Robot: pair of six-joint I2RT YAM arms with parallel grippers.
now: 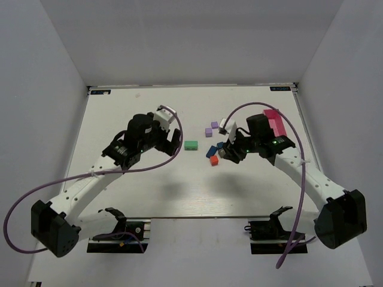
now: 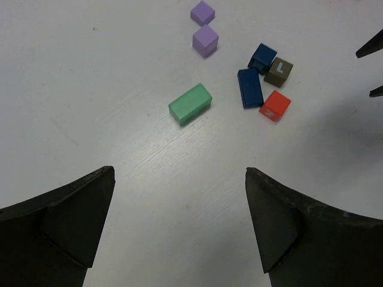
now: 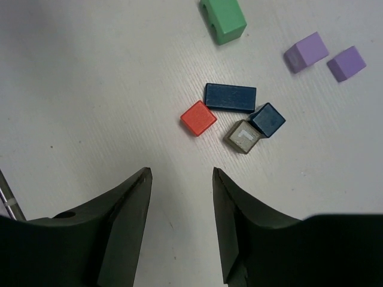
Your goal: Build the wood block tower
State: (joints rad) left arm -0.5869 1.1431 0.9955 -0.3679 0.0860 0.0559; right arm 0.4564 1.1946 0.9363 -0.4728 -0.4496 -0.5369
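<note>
Our left jaws stand spread wide and empty; our right jaws are partly spread, pinching nothing. From the left jaws the green brick (image 2: 190, 103) lies at twelve o'clock, alone on the desk (image 2: 90, 89). From the right jaws the red-orange cube (image 3: 198, 118) sits at twelve, just beside the blue brick (image 3: 230, 97), with the grey cube (image 3: 243, 136) and blue cube (image 3: 267, 119) packed at one o'clock; two lilac cubes (image 3: 306, 52) lie apart at two. No tower stands yet: every block lies flat. We judge the risk lies in that tight cluster: a finger dropping beside one block may shove its neighbours, and both arms reaching there could clash.
</note>
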